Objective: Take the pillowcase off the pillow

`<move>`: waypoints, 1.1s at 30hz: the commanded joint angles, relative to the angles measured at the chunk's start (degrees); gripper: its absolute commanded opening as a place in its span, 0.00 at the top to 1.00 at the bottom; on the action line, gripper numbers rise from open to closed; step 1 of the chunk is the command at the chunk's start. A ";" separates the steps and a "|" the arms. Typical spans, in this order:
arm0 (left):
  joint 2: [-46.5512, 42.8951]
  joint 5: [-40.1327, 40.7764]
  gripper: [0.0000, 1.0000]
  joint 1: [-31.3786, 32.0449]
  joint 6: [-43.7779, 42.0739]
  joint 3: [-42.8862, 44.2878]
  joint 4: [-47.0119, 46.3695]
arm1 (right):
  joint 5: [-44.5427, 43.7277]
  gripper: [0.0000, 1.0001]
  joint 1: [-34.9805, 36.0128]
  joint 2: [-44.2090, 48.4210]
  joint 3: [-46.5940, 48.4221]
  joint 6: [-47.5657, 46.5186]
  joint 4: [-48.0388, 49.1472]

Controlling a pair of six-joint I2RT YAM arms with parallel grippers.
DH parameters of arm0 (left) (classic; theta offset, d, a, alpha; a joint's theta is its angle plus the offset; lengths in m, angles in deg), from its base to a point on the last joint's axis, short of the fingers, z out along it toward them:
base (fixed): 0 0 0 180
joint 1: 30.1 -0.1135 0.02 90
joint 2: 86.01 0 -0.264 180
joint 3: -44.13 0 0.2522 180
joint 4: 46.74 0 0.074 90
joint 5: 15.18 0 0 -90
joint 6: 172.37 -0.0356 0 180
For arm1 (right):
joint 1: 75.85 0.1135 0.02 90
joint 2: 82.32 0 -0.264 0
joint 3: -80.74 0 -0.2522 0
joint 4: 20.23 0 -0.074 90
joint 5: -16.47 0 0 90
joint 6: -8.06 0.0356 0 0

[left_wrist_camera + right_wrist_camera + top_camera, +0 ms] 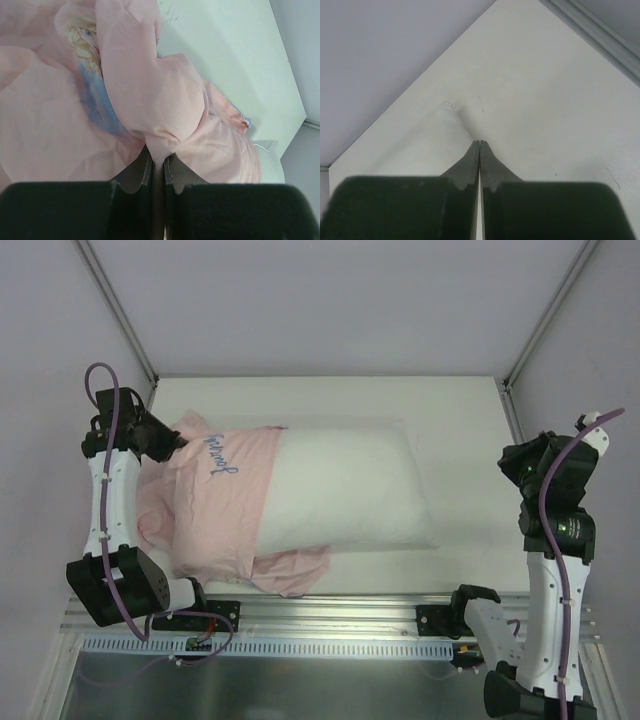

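Since most of the pillow is already bare, I'd call this well past halfway, maybe two thirds done. From the top camera the pink pillowcase is bunched over just one end of the pillow, the end nearest the left gripper. The rest of the plain white cushion sticks out of it across the table, toward the right gripper.

Left wrist view: the two fingers are clamped on a fold of the pink fabric, pinched right at the tips, with the cloth billowing up ahead of them. There's a printed cartoon figure on the fabric off to one side of the pinch. That grip looks solid to me.

The right side isn't holding anything as far as I can see. Its fingers are pressed together with nothing between them. What looks like a white pillow corner sits somewhere ahead of the tips, and from above that gripper is apart from the pillow.

What's left, my guess: drag the case off the last covered end, probably with something pinning the pillow so it doesn't just slide along with it.
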 commanded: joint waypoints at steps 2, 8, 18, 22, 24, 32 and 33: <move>-1.33 -6.78 1.00 0.43 -0.29 0.38 -0.77 | 13.14 0.99 0.42 -3.91 -0.08 -3.63 0.19; -0.54 -7.23 1.00 2.89 -0.99 -0.15 -1.38 | 12.94 0.25 12.02 -12.78 2.81 -7.86 -0.41; 1.31 -4.95 1.00 9.57 -2.13 0.64 -1.47 | 16.98 0.04 18.36 -36.76 12.22 3.45 3.62; 1.92 -2.93 1.00 13.61 -2.40 1.52 -1.38 | 13.21 0.04 21.34 -43.37 16.08 6.28 3.37; 2.45 -2.57 1.00 15.80 -2.40 1.69 -1.47 | 11.80 0.04 23.01 -47.66 17.40 6.90 3.10; 4.38 -0.73 1.00 18.71 -3.10 0.99 -1.38 | 21.38 0.99 23.64 -45.33 7.31 11.29 17.51; 4.47 -0.81 1.00 18.71 -3.28 1.17 -1.38 | 20.42 0.99 23.46 -43.75 6.43 11.47 17.95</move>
